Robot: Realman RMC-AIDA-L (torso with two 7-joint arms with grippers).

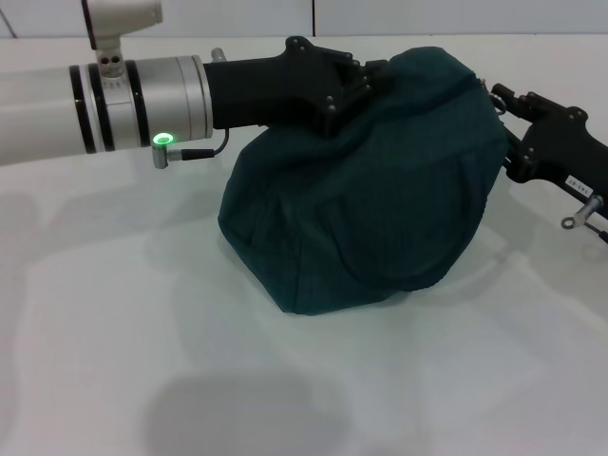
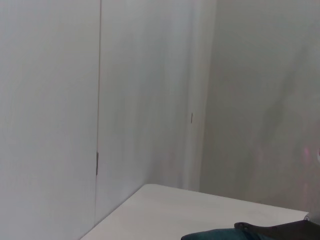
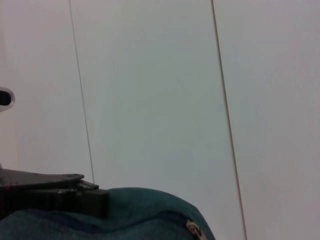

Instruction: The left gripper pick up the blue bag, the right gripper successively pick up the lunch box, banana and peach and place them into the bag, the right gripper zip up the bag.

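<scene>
White table [image 1: 114,313], pale wall panels behind: you look to be at the zipping step, with no box or fruit in view.

Bag [image 1: 370,190] slumps at centre, bulging (presumably packed). Your left gripper [image 1: 366,81] sits at its 11 o'clock top edge, seemingly pinching fabric; your right gripper [image 1: 503,119] presses in at 2 o'clock, fingers part open. Next, find the zipper pull [image 3: 192,229] and draw it along.
</scene>
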